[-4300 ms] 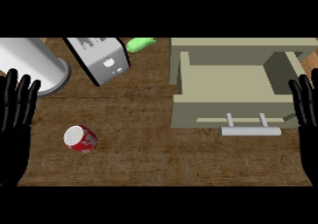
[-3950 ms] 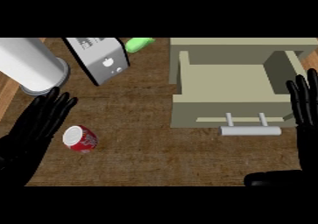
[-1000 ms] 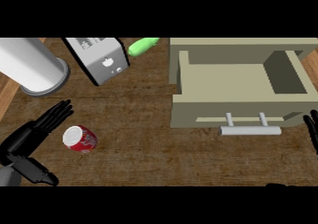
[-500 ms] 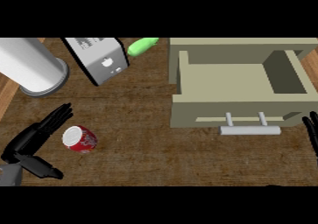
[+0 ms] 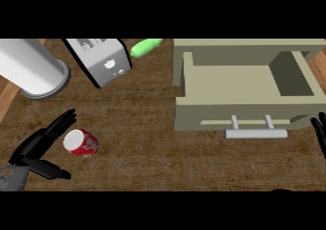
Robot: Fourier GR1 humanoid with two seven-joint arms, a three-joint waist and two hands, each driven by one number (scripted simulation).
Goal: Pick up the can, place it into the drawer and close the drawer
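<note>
Light falls evenly and fairly softly over the worktop (image 5: 158, 148), with no glare anywhere. The left robot hand (image 5: 42, 141) reads as near-black with hardly any shading, and the can (image 5: 81, 143) just beside its fingers casts only a faint shadow. Up and away from that hand, the white cylinder (image 5: 29, 67) is the brightest surface, and the open drawer (image 5: 248, 85) across from it holds soft shade along its inner walls.

Red cylindrical can with silver top (image 5: 81, 143) stands upright on the brown wooden bench (image 5: 152, 148), lower left. Beige drawer with grey bar handle (image 5: 248, 96) pulled open, upper right.
</note>
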